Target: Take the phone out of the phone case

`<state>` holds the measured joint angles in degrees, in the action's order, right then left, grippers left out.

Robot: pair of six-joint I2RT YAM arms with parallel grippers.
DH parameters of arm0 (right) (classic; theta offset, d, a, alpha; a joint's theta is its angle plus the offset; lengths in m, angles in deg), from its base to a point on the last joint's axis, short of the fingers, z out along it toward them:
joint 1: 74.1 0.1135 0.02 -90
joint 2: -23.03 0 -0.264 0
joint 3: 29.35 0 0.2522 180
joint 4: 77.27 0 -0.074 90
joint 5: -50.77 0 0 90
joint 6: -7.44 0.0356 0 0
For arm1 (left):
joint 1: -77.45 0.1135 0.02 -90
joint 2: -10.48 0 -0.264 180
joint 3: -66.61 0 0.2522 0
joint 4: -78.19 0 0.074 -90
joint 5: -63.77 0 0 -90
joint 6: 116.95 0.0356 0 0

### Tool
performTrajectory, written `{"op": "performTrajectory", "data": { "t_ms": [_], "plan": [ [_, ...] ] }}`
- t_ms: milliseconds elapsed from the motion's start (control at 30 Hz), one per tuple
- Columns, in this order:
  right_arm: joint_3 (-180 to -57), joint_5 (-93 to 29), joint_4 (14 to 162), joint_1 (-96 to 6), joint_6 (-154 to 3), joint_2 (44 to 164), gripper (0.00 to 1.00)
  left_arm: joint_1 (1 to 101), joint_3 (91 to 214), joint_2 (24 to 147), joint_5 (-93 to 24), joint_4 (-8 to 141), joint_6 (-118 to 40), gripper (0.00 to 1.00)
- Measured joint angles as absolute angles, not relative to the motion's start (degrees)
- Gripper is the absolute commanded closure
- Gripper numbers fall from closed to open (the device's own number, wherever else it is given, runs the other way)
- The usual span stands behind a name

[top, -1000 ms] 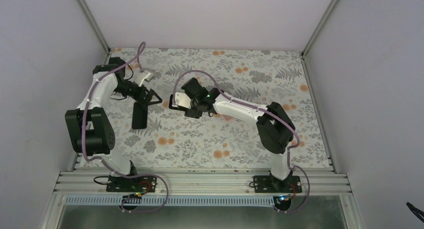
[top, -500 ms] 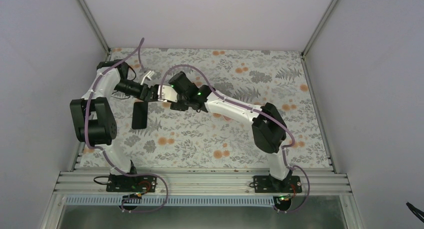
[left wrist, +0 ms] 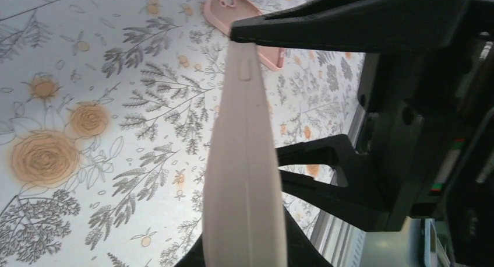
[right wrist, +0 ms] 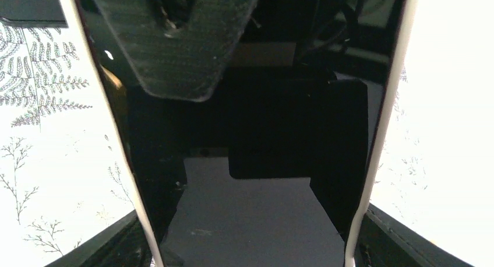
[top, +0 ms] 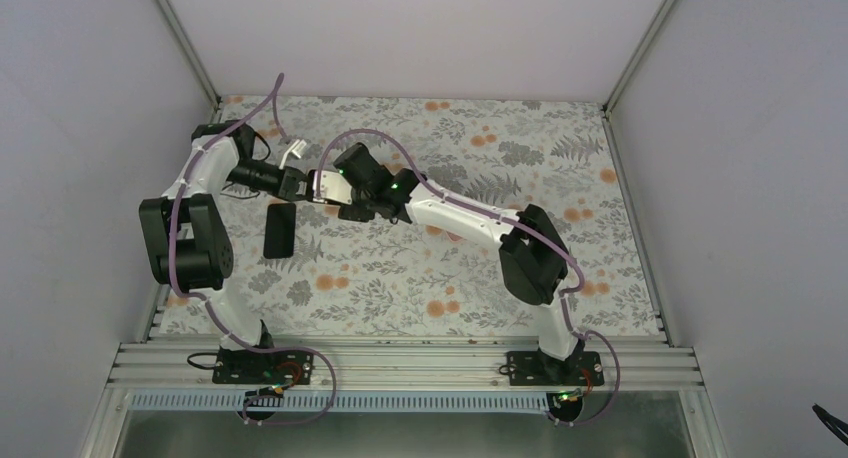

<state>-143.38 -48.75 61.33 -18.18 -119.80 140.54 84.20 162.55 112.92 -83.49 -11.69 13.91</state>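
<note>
The phone, a dark glossy screen [right wrist: 250, 208] in a white case [right wrist: 93, 104], hangs above the back left of the table, held from both sides. My right gripper [top: 347, 192] spans its width, a black finger pressed on each long white edge; in the right wrist view the screen fills the space between the fingers of the right gripper [right wrist: 250, 235]. My left gripper [top: 303, 184] meets it from the left, shut on the thin white case edge [left wrist: 244, 162]. That edge runs straight up from the left gripper [left wrist: 244, 246] to the right gripper's fingers [left wrist: 349, 16].
A flat black slab [top: 280, 229] lies on the flowered cloth just in front of the left gripper. A pink case [left wrist: 236, 13] lies under the right forearm. The small white object [top: 293, 156] on the left arm's wrist is its camera mount. Grey walls enclose three sides.
My right arm carried the cased phone left to the left gripper. The left gripper, open a second ago, has closed on the case's edge.
</note>
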Motion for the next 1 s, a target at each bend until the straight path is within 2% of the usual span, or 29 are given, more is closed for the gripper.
{"op": "performTrajectory", "data": {
  "t_ms": [33,67,100,267,400,767,1000],
  "plan": [
    [-143.58,-48.68,61.04,-18.18,-119.8,140.54,0.11,84.22,162.55,112.92,-83.51,-11.58,14.0,0.95],
    [-143.64,-48.51,60.93,-18.18,-119.86,140.54,0.02,84.29,162.55,112.92,-83.47,-11.49,13.83,0.97],
    [-143.78,-48.49,60.74,-18.18,-119.8,140.54,0.0,84.33,162.55,112.98,-83.58,-11.52,13.78,0.98],
    [-146.11,-43.9,56.89,-18.44,-119.32,140.54,0.0,83.72,162.52,112.96,-83.47,-12.56,16.23,0.98],
    [-149.44,-35.11,49.22,-20.58,-119.38,140.54,0.0,83.41,162.17,111.19,-80.41,-12.89,19.84,0.98],
    [-152.15,-14.67,28.63,-30.09,-121.17,140.52,0.0,80.7,158.96,89.99,-68.69,-13.24,32.51,0.98],
    [-160.02,-9.62,24.89,-30.28,-121.28,143.45,0.0,76.98,155.4,87.04,-67.14,-13.77,33.72,0.98]
  ]
}}
